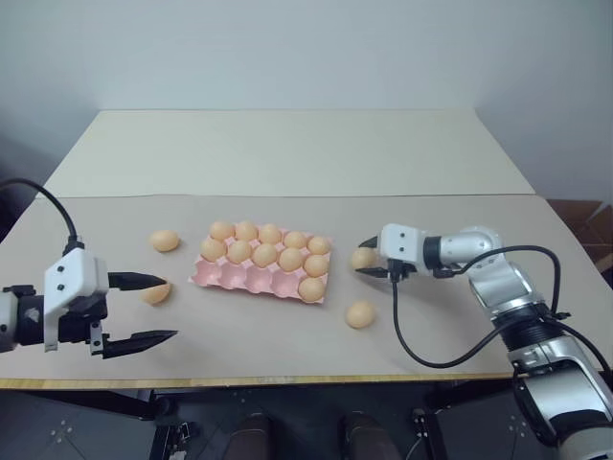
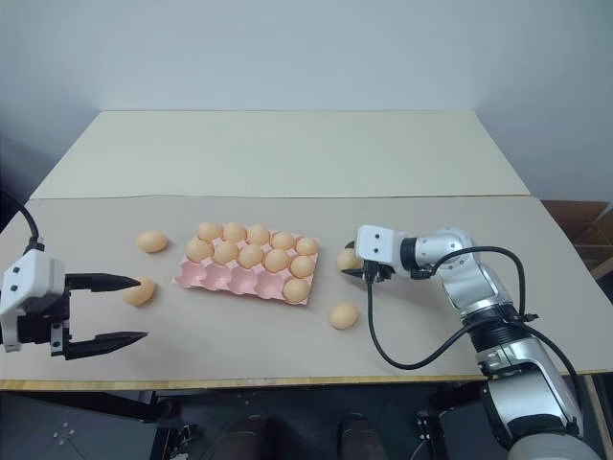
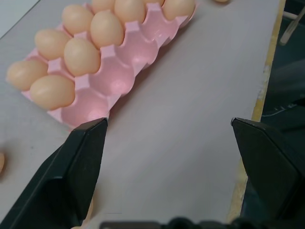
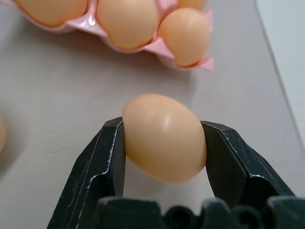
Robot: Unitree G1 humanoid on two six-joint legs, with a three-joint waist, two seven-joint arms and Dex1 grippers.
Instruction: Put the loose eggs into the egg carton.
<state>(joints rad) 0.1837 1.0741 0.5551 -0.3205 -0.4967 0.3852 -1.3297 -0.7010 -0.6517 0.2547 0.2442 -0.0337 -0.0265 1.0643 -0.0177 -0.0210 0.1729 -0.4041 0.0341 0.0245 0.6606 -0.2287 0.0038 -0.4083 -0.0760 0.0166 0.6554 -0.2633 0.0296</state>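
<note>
The pink egg carton point(image 1: 205, 278) lies mid-table with several pale orange eggs in its cups; the front-row cups point(image 3: 112, 78) nearest me stand bare except the rightmost. My right gripper point(image 1: 364, 257) is shut on a loose egg point(image 4: 164, 138) just right of the carton's right end. Another loose egg point(image 1: 360, 314) rests on the table nearer the front edge. Left of the carton are two more: one loose egg point(image 1: 165, 240) further back and one egg point(image 1: 156, 293) right behind the upper finger of my left gripper point(image 1: 170, 309), which is open and holds nothing.
The table's front edge point(image 1: 287, 380) runs close below my left gripper. A second, paler table top point(image 1: 287, 153) adjoins at the back. A black cable point(image 1: 421, 355) loops from my right wrist. A brown box point(image 1: 586, 225) stands off the table's right side.
</note>
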